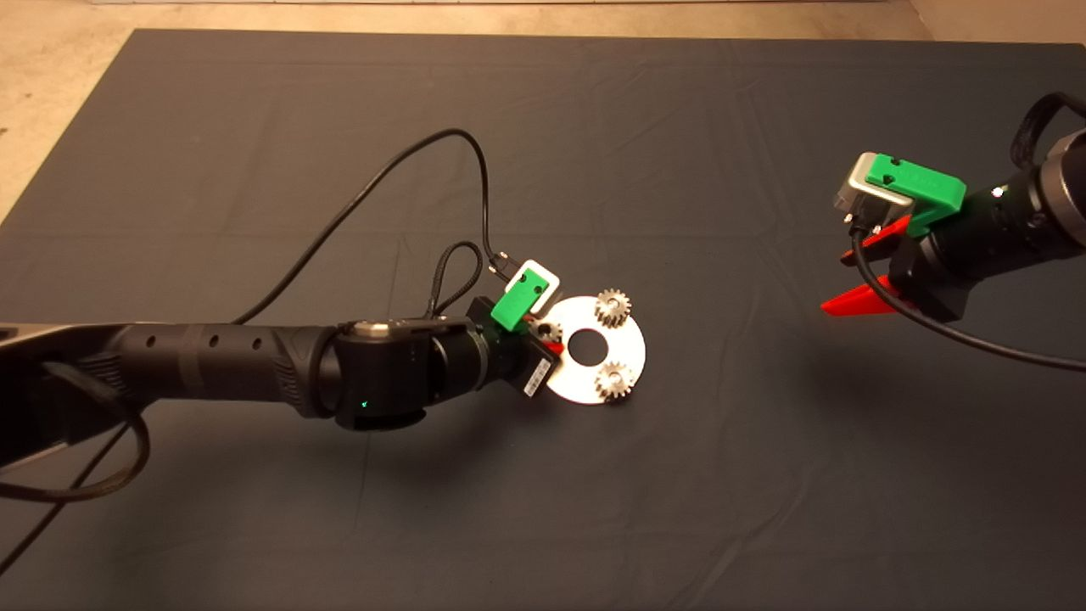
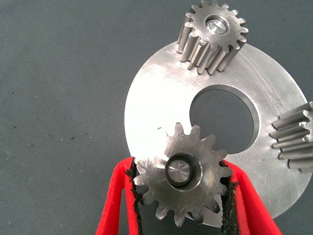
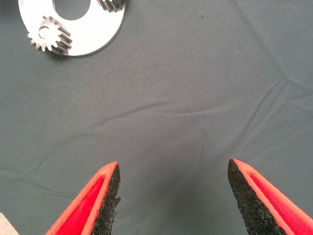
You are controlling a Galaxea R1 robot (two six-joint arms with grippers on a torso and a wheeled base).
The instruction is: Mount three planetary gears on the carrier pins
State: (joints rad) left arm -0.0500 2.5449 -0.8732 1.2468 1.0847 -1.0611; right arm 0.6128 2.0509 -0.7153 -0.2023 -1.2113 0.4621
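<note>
The flat silver disc lies at mid-mat. Two planetary gears sit on carrier pins: one at the far side, one at the near side. A pin top shows in the far gear's bore. My left gripper is at the disc's left edge, shut on the third gear. That gear sits level over a pin that shows lower down in its bore. My right gripper hovers open off to the right, holding nothing.
A black cable loops over the mat behind the left arm. The right wrist view shows bare mat below its fingers, with the disc and two gears farther off. The mat's far edge meets a beige floor.
</note>
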